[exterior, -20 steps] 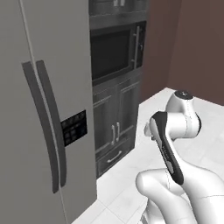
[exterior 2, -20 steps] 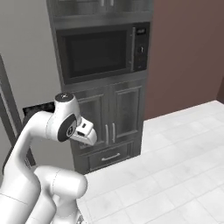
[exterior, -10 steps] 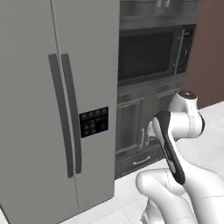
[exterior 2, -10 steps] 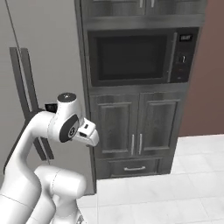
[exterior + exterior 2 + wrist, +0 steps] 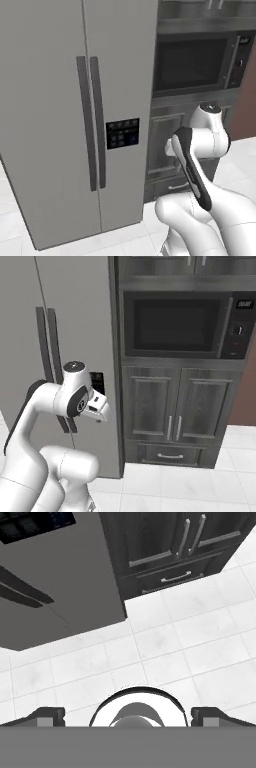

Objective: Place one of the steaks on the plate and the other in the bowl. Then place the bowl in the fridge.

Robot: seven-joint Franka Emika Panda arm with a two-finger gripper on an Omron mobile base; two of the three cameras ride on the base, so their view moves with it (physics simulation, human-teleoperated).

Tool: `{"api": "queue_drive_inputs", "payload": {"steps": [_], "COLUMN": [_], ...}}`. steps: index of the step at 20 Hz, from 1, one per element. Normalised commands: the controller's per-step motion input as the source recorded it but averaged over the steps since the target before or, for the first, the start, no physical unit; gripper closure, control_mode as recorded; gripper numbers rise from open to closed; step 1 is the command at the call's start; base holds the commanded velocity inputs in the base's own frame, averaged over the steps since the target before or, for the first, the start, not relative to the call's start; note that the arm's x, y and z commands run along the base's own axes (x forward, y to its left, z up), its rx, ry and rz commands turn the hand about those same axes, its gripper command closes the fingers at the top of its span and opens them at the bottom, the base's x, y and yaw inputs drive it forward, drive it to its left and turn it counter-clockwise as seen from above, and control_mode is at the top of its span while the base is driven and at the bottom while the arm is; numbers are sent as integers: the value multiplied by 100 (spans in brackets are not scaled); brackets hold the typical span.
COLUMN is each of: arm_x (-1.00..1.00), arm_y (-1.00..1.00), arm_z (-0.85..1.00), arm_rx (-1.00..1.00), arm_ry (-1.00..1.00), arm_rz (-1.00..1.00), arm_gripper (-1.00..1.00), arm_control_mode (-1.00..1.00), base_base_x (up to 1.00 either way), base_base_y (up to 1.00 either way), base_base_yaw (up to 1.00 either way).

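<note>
Currently the white robot arm sits tucked above its base with its gripper (image 5: 128, 714) wide open and empty, facing the closed grey fridge (image 5: 60, 115), apparently positioned to approach its doors.

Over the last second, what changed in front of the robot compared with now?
The base turned, so the whole view swept sideways: the fridge now faces the cameras with both doors in full view, and the built-in oven slid to the right. Nothing was grasped or released. The fridge doors stayed closed, and the arm kept its folded pose with the end effector open.
</note>
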Motion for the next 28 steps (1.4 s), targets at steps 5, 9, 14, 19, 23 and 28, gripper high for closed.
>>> {"api": "queue_drive_inputs", "payload": {"steps": [5,9,14,19,23,28], "arm_x": [0,0,0,0,0,0], "arm_y": [0,0,0,0,0,0], "arm_z": [0,0,0,0,0,0], "arm_rx": [0,0,0,0,0,0], "arm_ry": [0,0,0,0,0,0], "arm_rz": [0,0,0,0,0,0], "arm_gripper": [-100,-100,-100,-100,-100,-100], "arm_control_mode": [100,100,100,100,100,100], "base_base_x": [-37,-22,0,0,0,-3], "base_base_y": [42,43,50,49,33,3], "base_base_yaw": [12,14,8,13,27,15]}}
